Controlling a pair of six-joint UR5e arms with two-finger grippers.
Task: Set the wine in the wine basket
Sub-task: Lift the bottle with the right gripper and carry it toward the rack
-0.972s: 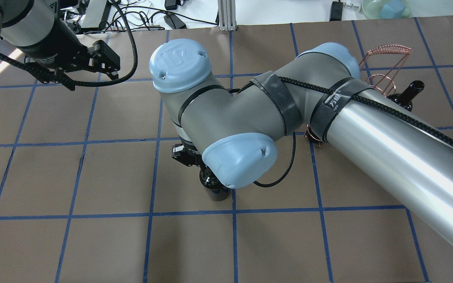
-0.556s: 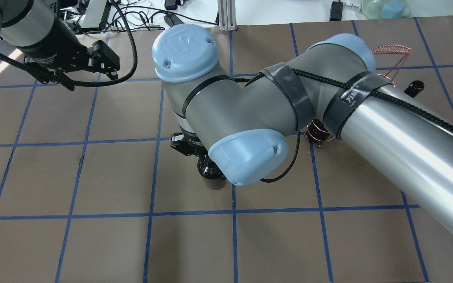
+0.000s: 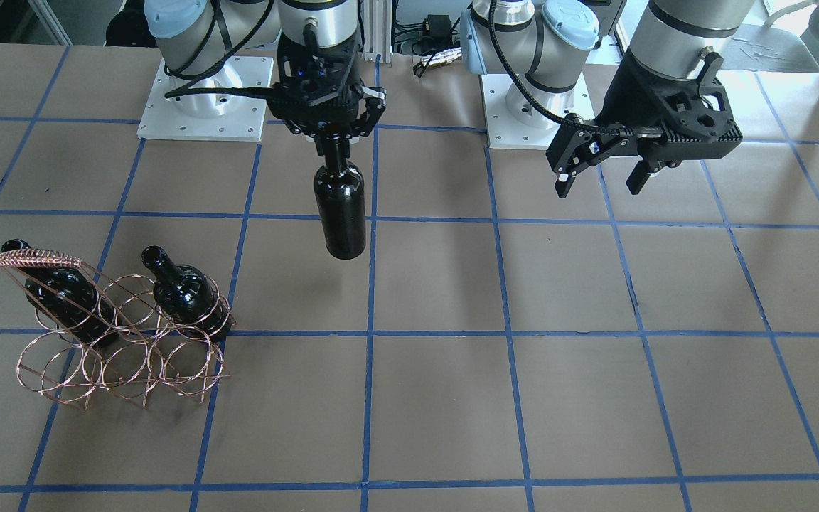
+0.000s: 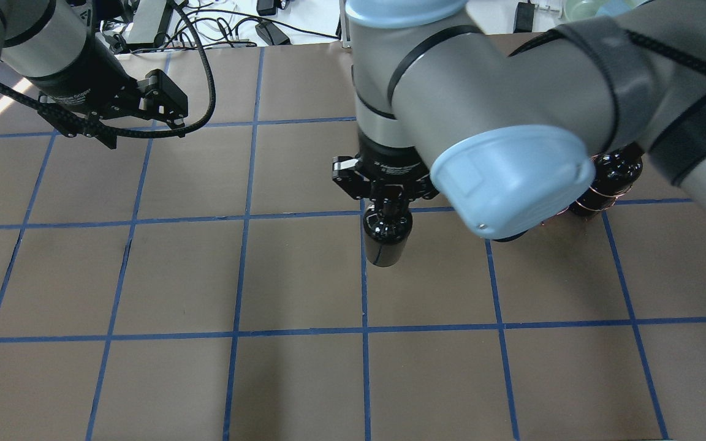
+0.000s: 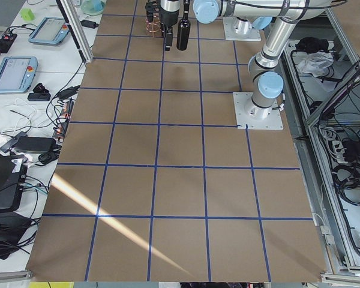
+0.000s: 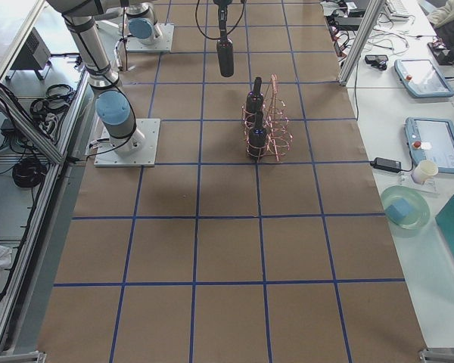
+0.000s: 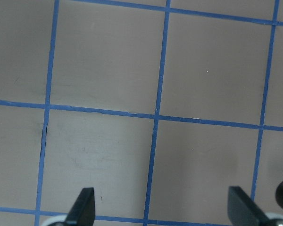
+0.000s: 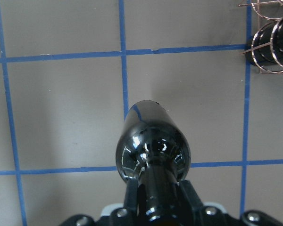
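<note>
Risks: hold on narrow glossy neck only, so slip or pendulum swing of wine (image 3: 339, 206) possible w/ brisk sideways travel; drop onto table (image 3: 594, 355) = probable breakage. At wine basket (image 3: 118, 334): base may catch a thin wire ring & tip or drag the light rack, or knock the two seated bottles (image 3: 185, 291). Handle bar up top also narrows the approach.

Orientation: long axis approx. vertical, neck up, base down, hanging clear of table. Position: mid-table on robot's side, well apart from basket.

Right gripper (image 3: 338, 142): clamped round bottle neck. Left gripper (image 3: 600, 186): fingers spread, empty, well apart from bottle.
</note>
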